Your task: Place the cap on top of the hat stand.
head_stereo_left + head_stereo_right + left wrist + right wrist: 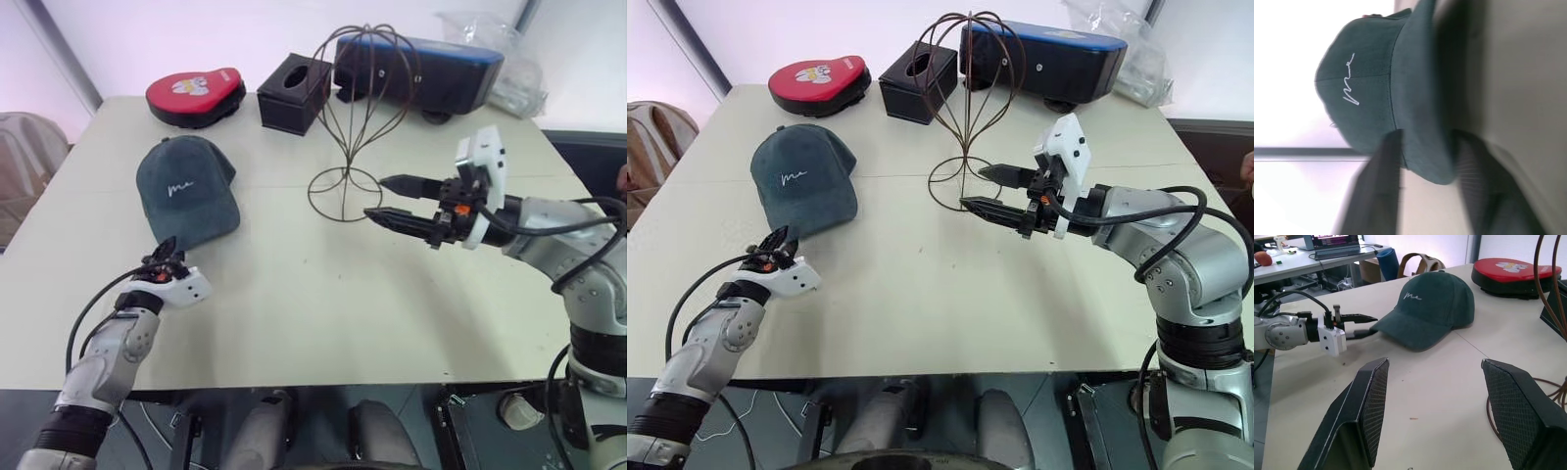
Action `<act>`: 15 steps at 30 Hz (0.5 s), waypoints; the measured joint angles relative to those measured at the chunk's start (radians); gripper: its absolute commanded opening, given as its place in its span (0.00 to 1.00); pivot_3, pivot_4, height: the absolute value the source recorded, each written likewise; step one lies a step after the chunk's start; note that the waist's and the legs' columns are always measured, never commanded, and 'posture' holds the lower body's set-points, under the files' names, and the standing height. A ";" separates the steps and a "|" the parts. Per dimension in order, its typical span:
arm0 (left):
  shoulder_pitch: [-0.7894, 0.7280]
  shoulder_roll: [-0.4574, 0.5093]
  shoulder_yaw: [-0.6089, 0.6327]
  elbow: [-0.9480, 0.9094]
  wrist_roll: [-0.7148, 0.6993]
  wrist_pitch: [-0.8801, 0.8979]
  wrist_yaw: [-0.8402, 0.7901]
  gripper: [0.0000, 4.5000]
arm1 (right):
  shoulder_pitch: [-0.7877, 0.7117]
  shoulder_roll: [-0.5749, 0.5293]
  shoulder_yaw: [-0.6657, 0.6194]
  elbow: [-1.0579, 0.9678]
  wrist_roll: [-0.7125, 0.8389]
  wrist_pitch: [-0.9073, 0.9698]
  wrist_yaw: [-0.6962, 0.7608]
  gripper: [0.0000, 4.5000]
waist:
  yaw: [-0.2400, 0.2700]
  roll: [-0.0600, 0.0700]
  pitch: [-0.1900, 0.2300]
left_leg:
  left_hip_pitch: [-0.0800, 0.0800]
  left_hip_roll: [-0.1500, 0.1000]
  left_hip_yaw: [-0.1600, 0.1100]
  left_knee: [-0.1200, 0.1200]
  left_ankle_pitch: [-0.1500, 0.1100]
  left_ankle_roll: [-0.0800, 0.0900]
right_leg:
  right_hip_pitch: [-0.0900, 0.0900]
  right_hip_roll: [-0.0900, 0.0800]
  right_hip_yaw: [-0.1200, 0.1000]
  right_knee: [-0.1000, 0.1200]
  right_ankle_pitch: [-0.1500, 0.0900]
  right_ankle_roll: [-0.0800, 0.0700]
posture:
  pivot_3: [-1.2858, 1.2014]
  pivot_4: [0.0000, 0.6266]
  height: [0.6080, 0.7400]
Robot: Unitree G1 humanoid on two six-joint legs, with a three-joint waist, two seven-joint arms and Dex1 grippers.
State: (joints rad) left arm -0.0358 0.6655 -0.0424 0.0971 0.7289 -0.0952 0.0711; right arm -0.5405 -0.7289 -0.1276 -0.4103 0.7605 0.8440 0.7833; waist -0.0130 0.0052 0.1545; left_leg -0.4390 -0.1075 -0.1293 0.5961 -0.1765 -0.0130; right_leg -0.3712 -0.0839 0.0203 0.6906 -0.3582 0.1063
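Closing on the brim of the cap [1431,308], the left gripper [1362,326] has one finger above and one below its edge; the cap rests on the table [323,294], left of the hat stand [364,108]. Raised near the stand's ring base, the right gripper [392,200] holds its fingers apart, empty

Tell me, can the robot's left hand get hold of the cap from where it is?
Probably yes. The left gripper sits right at the brim of the cap, one finger above its edge and one below, with nothing in between.
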 measured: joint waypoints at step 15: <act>0.010 -0.001 0.011 -0.003 0.002 -0.004 0.090 0.06 | 0.000 0.000 0.000 0.000 -0.003 -0.003 0.000 0.68 | 0.000 0.000 -0.001 | 0.000 0.000 0.000 0.000 0.000 0.000 | 0.000 0.000 0.000 0.000 0.000 0.000 | 0.52 0.24 1.00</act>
State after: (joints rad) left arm -0.0257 0.6645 -0.0311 0.0936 0.7313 -0.0997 0.1608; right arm -0.5404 -0.7288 -0.1276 -0.4099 0.7574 0.8410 0.7834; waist -0.0129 0.0055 0.1532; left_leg -0.4391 -0.1074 -0.1294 0.5962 -0.1765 -0.0130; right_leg -0.3714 -0.0837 0.0200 0.6905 -0.3582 0.1064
